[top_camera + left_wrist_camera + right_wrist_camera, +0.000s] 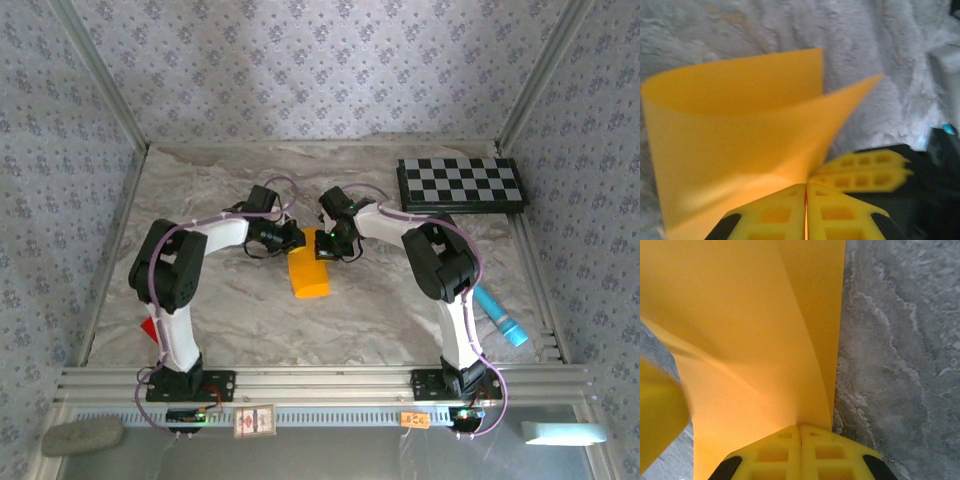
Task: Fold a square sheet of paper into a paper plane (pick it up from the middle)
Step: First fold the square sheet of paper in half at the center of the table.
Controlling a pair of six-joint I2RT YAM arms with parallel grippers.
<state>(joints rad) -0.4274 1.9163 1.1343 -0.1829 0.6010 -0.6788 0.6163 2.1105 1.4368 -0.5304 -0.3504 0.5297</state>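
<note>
Top external: the square sheet of paper (308, 272) sits mid-table (230, 320), its far end near both grippers. Left wrist: left gripper (805, 186) fingers pressed together empty just above the sheet, paper curling away ahead of the tips. Right wrist: right gripper (800, 427) fingers clamped on the sheet, which spreads out from the tips.

Left hand (806, 189) and right hand (800, 429) closed, tips close together.
</note>
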